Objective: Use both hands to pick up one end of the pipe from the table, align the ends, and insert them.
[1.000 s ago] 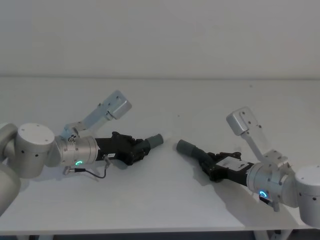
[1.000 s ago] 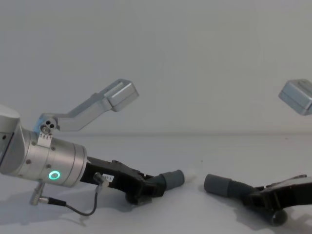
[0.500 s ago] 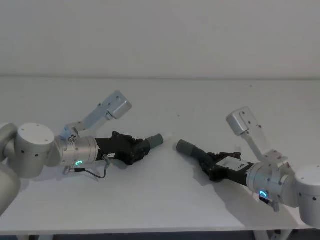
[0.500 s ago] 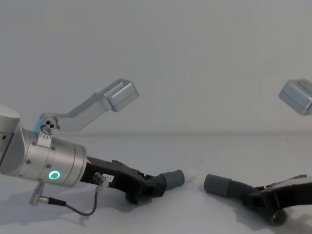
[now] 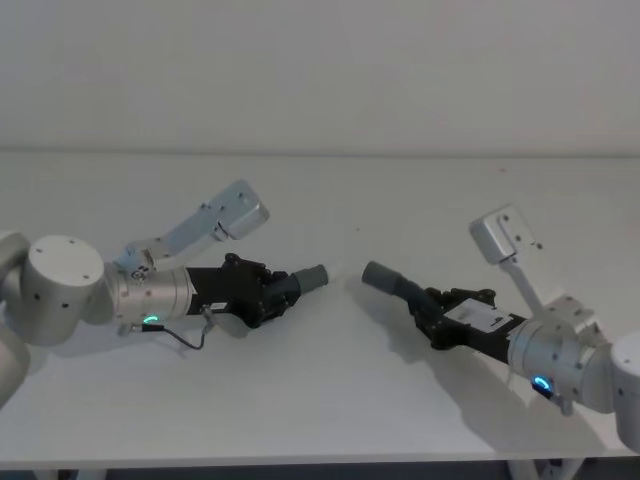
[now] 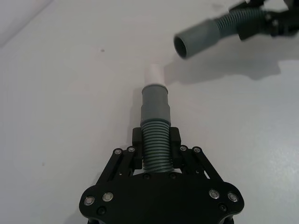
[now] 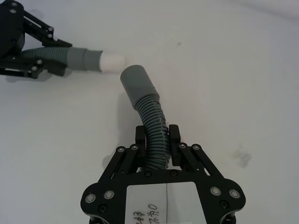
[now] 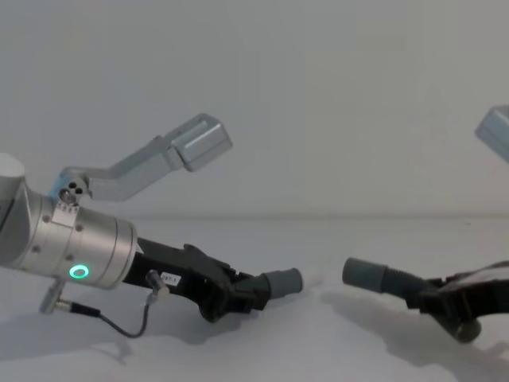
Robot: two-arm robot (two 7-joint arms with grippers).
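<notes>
Left gripper (image 5: pixel 278 291) is clamping the ribbed body of one pipe piece (image 6: pixel 156 144) for me, its cuff (image 5: pixel 312 277) and whitish tip (image 6: pixel 154 73) pointing toward the right arm. I'm holding the other pipe piece (image 7: pixel 153 126) in the right gripper (image 5: pixel 428 306), fingers closed on it. Its open cuff (image 5: pixel 379 274) is facing the first, near but apart, over the table (image 5: pixel 330 400).

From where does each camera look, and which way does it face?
Head view: high, looking down at the table; shows left gripper and right gripper.
Chest view: low, looking across the table; left gripper large, right gripper at the edge.
Left wrist view: behind the left gripper, along its hose piece toward the right cuff.
Right wrist view: behind the right gripper, toward the left cuff.
Both wrist views share both cuffs, apart.
</notes>
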